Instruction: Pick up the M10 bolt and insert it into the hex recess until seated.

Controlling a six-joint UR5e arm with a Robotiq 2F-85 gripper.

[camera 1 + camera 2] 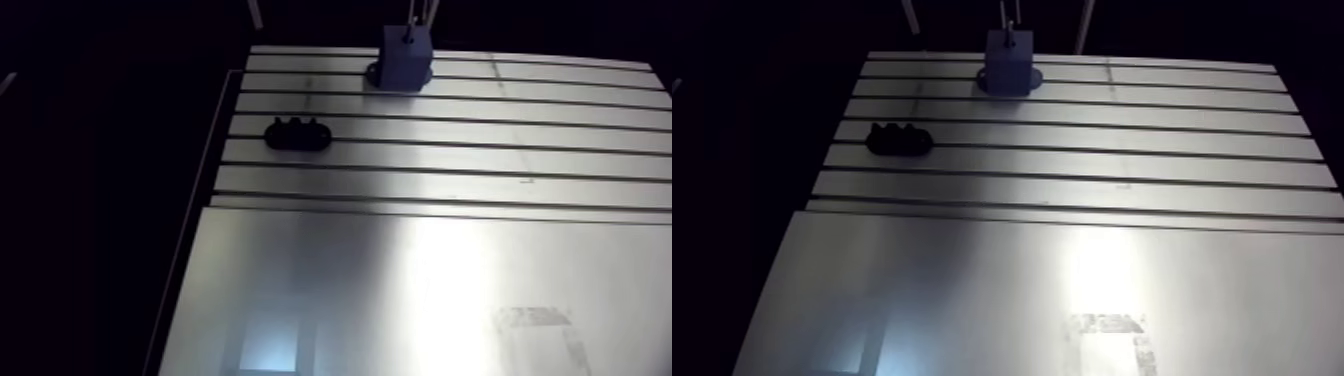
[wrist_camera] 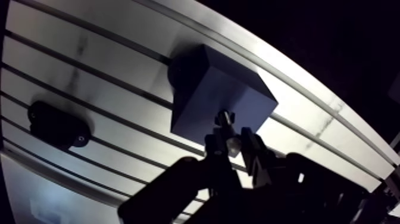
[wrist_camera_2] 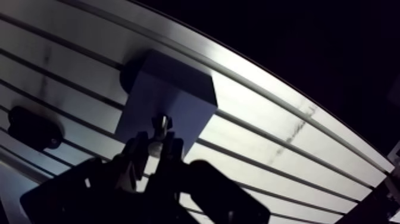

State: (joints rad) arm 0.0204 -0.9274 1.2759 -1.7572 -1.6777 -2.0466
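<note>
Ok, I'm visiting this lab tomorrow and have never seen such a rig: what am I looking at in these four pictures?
It is one robot arm working at a slotted aluminium table. Two pictures come from a camera high on the arm, looking down across the table. The other two come from a camera on the wrist, looking past the jaws. Each pair is one scene seen by two eyes. On the table stand a dark blue block and, apart from it, a black oblong part with small bumps on top. In the wrist view the jaws are shut on a small bolt, held close to the block. The recess it should enter shows as a dark opening in the block, at the bolt's end.
</note>
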